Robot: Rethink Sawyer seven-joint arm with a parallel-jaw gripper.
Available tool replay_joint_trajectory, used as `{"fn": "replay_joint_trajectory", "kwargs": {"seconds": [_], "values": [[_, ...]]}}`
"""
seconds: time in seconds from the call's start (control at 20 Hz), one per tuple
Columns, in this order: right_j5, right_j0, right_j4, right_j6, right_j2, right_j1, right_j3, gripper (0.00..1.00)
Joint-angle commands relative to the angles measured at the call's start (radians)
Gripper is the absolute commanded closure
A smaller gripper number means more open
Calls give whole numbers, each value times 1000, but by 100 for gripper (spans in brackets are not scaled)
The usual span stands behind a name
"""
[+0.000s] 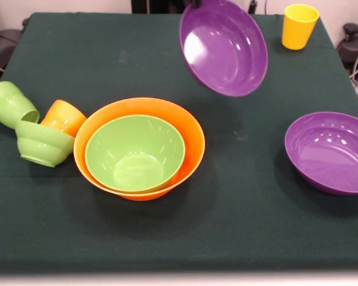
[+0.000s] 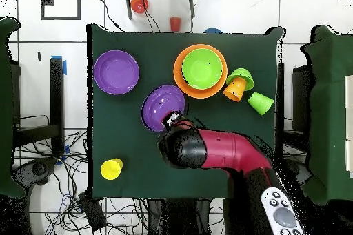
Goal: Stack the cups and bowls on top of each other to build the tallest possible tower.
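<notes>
The gripper [image 2: 172,118] holds a purple bowl [image 1: 223,46] by its rim, tilted in the air beside the green bowl [image 1: 135,152] nested in the orange bowl [image 1: 191,134]

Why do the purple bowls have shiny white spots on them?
Front view: lamp glare makes white spots inside the lifted purple bowl and the purple bowl on the table, and the orange bowl casts a soft shadow on the cloth. Overhead view: the same bowls look flatter, with fainter shine.
</notes>
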Motion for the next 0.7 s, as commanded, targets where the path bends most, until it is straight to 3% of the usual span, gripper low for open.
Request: {"fn": "replay_joint_trajectory", "kwargs": {"seconds": [0.05,0.45,0.7], "values": [[160,-70,46,-180,146,-105,50,100],[263,-172,95,-229,235,-208,60,100],[252,-208,78,-207,257,-186,19,100]]}}
